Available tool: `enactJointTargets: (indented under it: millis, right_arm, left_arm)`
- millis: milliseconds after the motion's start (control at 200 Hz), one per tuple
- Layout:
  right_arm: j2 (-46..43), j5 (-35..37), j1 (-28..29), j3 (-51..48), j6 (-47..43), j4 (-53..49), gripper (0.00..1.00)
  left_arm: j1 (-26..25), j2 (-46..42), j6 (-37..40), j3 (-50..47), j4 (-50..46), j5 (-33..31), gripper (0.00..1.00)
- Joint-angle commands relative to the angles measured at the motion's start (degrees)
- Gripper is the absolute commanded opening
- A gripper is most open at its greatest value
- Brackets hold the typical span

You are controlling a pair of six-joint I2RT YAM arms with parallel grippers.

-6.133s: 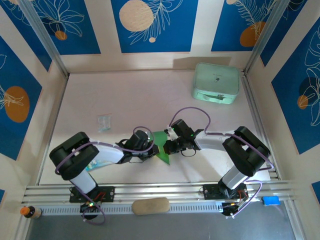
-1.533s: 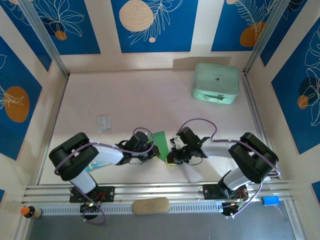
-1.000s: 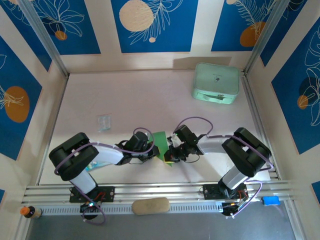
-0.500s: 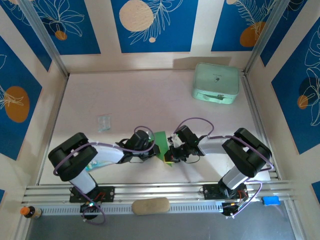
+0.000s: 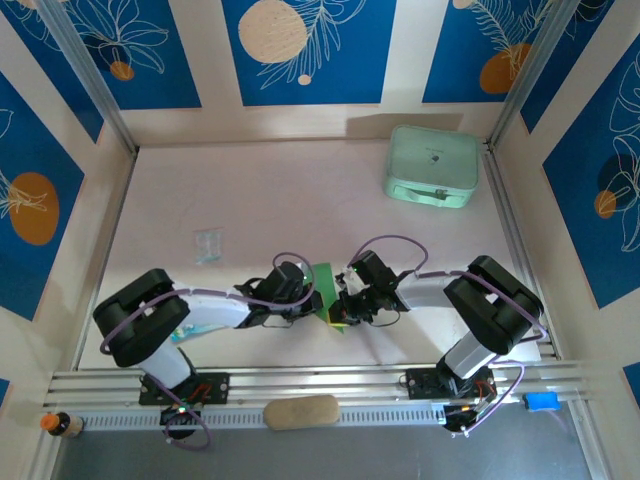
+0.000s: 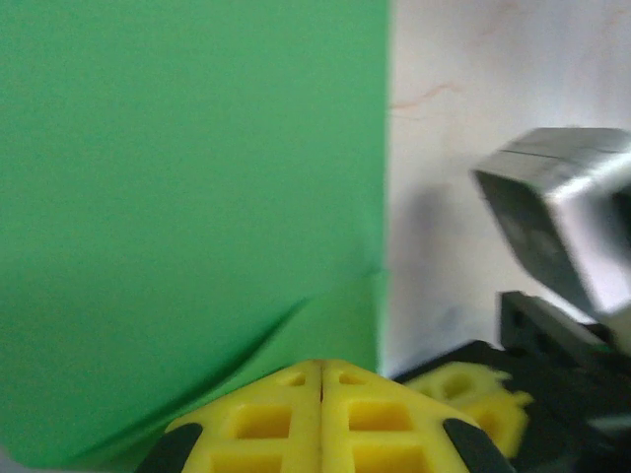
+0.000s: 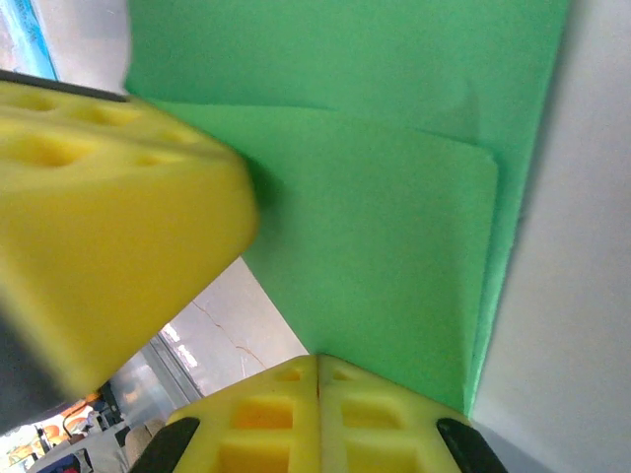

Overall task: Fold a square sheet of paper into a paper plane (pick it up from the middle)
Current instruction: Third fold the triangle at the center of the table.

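Note:
The square sheet of paper [image 5: 322,284], bright green, lies partly folded on the table between my two grippers. In the right wrist view the sheet of paper [image 7: 375,187] has a folded flap with a rounded corner lying over it. My left gripper [image 5: 312,302] is shut, its yellow fingertips [image 6: 286,419] pressed together at the paper's [image 6: 187,197] near edge. My right gripper [image 5: 338,314] is shut too, its tip resting on the paper's pointed end [image 7: 394,335]. Each wrist view shows the other gripper's yellow fingers close by. The paper plane is still unfinished.
A pale mint rounded case [image 5: 432,166] stands at the back right. A small clear packet [image 5: 208,245] lies to the left. A beige pad [image 5: 300,411] lies on the front rail between the arm bases, with a small bottle [image 5: 58,424] at the far left.
The left gripper has slid a little to the right, closer against the paper. The right gripper has stayed put over the last second. Compared with the earliest frame, the paper is about as wide.

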Motion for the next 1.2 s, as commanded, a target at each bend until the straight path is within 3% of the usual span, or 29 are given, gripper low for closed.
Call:
enactJointTargets:
  millis: [0,935,1195]
  right_arm:
    - [2.0,2.5,-0.5,-1.2,0.7,-5.2,0.0]
    - [1.6,2.5,-0.5,-1.4,0.8,-5.6,0.0]
    - [1.4,2.2,-0.5,-1.3,0.6,-5.5,0.0]
  left_arm:
    - [0.6,1.6,-1.6,-2.1,0.1,-2.0,0.0]
    - [13.0,-4.3,4.2,-6.0,-2.2,2.8,0.0]
    - [14.3,-7.8,5.3,-4.0,-4.9,3.9,0.0]
